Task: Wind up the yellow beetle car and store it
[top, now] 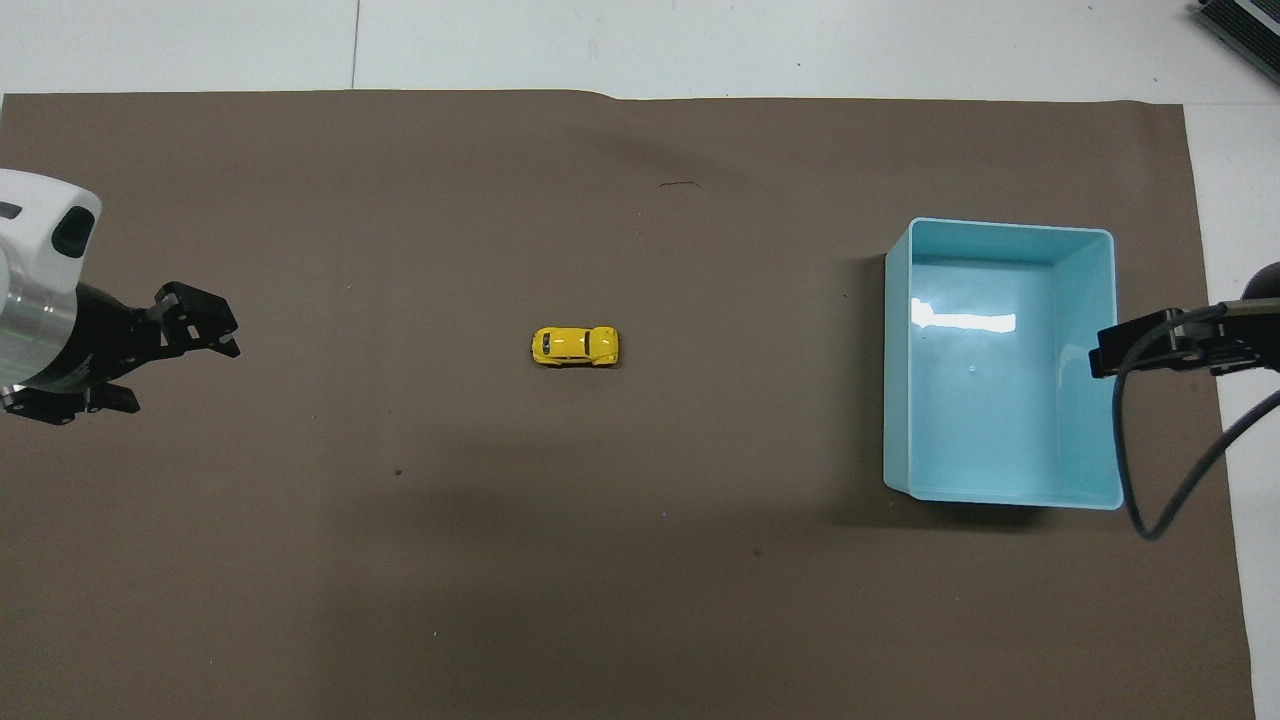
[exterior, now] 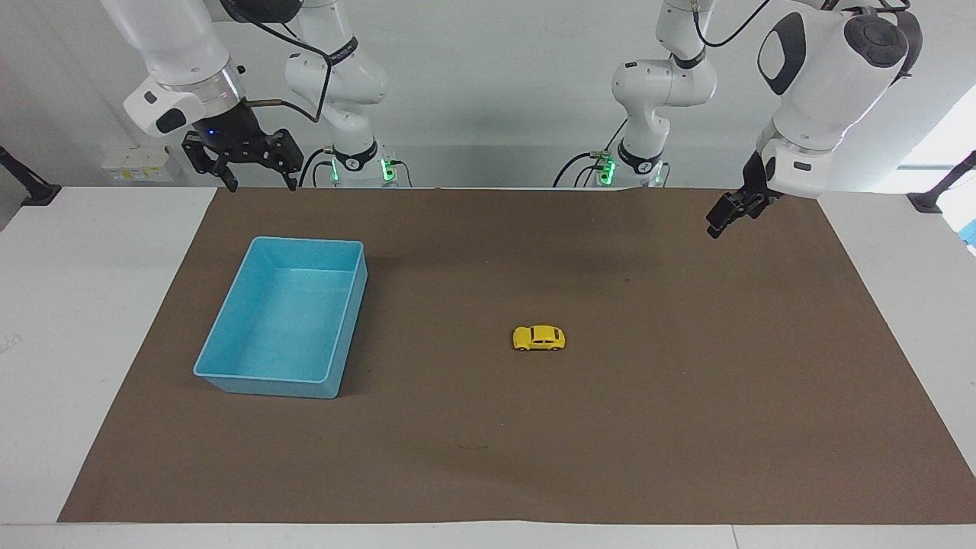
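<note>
The yellow beetle car point(exterior: 539, 338) stands on its wheels near the middle of the brown mat, also in the overhead view point(top: 575, 346). The light blue bin point(exterior: 261, 377) sits open and empty toward the right arm's end point(top: 897, 400). My left gripper point(exterior: 721, 216) hangs open and empty in the air over the mat at the left arm's end, well apart from the car point(top: 214, 325). My right gripper point(exterior: 259, 185) is open and empty, waiting high over the bin's edge nearest the right arm's end point(top: 1100, 358).
The brown mat point(exterior: 686, 427) covers most of the white table point(exterior: 84, 305). A black cable point(top: 1150, 500) loops down from the right arm beside the bin. Both arm bases stand at the robots' edge of the table.
</note>
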### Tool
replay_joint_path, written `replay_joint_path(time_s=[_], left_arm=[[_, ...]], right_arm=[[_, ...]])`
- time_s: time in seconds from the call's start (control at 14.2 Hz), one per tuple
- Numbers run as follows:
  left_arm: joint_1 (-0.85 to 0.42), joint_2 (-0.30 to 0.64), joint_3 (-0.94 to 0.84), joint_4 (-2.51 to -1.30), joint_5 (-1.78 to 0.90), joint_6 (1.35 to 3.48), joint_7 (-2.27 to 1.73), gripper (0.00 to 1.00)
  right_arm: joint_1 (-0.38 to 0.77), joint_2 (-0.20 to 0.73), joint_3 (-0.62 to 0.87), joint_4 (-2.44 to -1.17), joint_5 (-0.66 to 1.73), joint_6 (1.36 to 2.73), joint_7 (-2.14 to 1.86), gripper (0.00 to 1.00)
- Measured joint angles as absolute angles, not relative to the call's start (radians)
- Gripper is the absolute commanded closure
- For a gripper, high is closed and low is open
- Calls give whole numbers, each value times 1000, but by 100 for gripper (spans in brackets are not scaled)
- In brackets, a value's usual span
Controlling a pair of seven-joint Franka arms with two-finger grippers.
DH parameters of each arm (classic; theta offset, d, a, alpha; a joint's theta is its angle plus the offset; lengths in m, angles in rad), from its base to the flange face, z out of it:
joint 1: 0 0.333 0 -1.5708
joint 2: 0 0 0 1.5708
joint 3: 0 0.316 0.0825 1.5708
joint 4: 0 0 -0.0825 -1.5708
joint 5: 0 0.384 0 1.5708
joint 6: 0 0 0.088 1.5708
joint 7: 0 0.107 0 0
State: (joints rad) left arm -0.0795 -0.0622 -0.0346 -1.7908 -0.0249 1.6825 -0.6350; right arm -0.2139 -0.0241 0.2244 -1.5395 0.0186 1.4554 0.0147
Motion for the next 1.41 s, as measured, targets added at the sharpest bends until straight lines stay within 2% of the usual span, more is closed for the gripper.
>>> replay_joint_path(time_s=[0.49,1.06,1.41], left_arm=[[-105,-29,-35,-1879,-66,1865,-1224,0],[-290,85,-38,-1884,-68,2056,-1661,0],[-411,197,-39,-1883,-68,2227,-1886,0]], right_arm=[[-214,-24,224,-1539,19,1455,15,0],[-214,-24,224,-1539,19,1455,15,0],[-214,-24,224,-1539,19,1455,15,0]])
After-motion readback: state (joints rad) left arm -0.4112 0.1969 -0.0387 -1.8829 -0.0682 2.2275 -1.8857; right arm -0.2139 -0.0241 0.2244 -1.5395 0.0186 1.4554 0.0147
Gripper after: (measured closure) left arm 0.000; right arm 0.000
